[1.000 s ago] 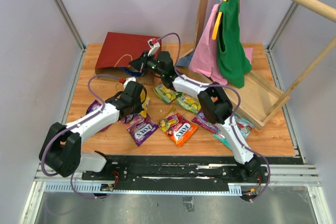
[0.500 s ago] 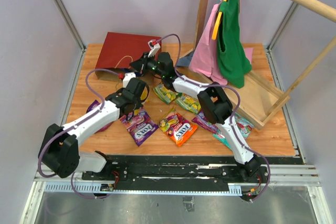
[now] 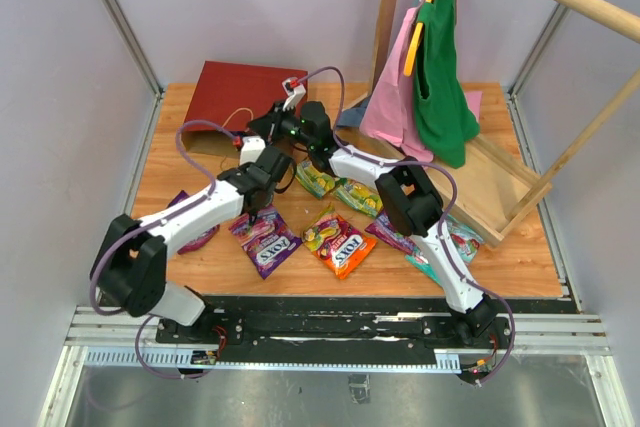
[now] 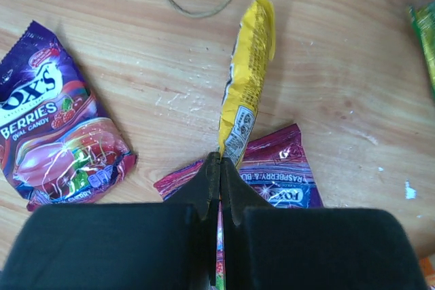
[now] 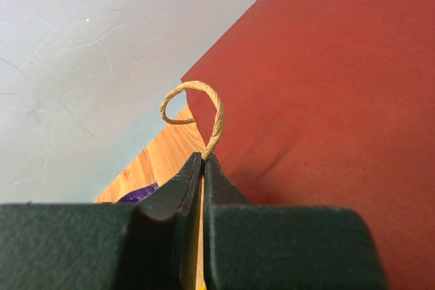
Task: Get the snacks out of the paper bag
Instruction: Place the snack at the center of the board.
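From above, the dark red paper bag lies on its side at the far left of the wooden table. Snack packets lie scattered nearer. "FOX'S" reads on an orange packet and on a purple one. Pink and green garments hang at the far right. My left arm has swung farther toward the bag than a second ago. My right arm has stayed at the bag's mouth.

The left wrist camera shows what the top view hides under my wrist. My left gripper is clenched on the end of a yellow packet, seen edge-on, its print too small to read. Whether it touches the wood I cannot tell. To its left lies a purple packet marked "FOX'S BERRIES OVAL CANDY". Under my jaws is another reading "RASPBERRY". A loose twine loop lies beyond.

The right wrist camera shows the bag's red wall — and my right gripper, pinched tight on its twine handle.
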